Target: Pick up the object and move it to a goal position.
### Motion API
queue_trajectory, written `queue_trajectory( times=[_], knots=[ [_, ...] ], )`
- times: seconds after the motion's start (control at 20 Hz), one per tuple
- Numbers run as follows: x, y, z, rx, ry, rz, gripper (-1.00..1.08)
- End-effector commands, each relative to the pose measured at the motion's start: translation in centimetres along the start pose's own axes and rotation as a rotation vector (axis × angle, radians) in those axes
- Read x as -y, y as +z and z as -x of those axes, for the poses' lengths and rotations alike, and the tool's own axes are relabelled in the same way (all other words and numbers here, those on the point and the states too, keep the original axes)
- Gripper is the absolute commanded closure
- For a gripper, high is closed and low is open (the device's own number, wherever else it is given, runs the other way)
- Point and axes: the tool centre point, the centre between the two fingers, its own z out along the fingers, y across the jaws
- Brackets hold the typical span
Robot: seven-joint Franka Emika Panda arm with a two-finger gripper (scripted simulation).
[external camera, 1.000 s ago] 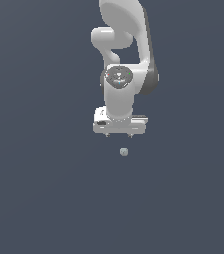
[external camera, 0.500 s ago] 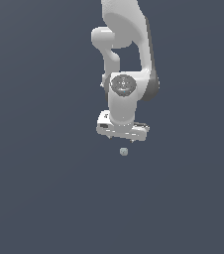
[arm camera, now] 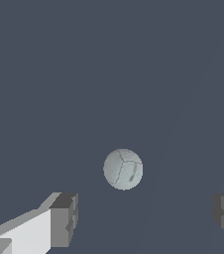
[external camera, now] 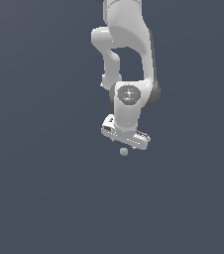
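Ball: tiny pale grey-blue ball (external camera: 124, 152), faint seam lines on it in the wrist view (arm camera: 123, 169); it lies on the plain dark surface (external camera: 44, 198), which shows no edge or corner to place it by.

Gripper: white gripper (external camera: 126, 144) hangs from the Franka arm (external camera: 129, 64) just above the ball, body tilted, its end toward the exterior view's right sitting lower. Released: the two dark fingertips (arm camera: 64, 219) stand wide apart in the wrist view, nothing between them.

Contact: none visible. Ball sits apart from both fingertips.

Key relation: ball lies just under the gripper body in the exterior view, and ahead of the fingertip line in the wrist view. Sideways it falls between the two fingertips, somewhat nearer the one backed by the white finger. A ball has no long axis, so the angle of the jaws matters little; centring does.

Step in hand (judgement): lining up over the ball before the descent; grasp not yet made.

Next move calls for (judgement): a small shift to bring the ball onto the fingertip line, then straight down.

Risk (judgement): a ball this small may roll off if one fingertip nudges it first.

Goal position: no marker in either view.
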Motion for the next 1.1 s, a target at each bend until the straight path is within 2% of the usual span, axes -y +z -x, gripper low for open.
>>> queue_trajectory(
  times=[0.0, 0.45, 1.05],
  knots=[
    [0.3, 0.7, 0.0, -0.008, 0.046, 0.001, -0.92],
    [0.8, 2.0, 0.0, -0.024, 0.137, 0.003, -0.92],
    [0.8, 3.7, 0.0, -0.025, 0.143, 0.003, -0.92]
  ],
)
